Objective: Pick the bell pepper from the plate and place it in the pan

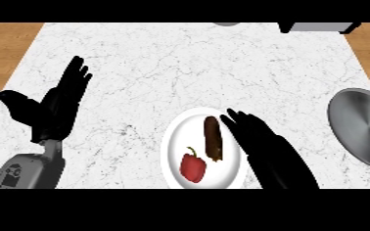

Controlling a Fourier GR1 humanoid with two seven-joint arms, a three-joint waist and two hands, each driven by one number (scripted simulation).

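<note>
Head view: the red bell pepper lay on the white plate beside a dark brown item. The right hand hung over the plate's right rim, fingers straight. The left hand rested spread. The pan sat far right.

Kitchen: marble counter, plate of food, pan.

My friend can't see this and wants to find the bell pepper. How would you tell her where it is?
Look at the white marble counter and find the round white plate near its front edge, next to the right hand. Two things lie on the plate: the bell pepper is the one nearer the front. It is bright red and plump with a small stem, while its neighbour is long and dark brown.
</note>
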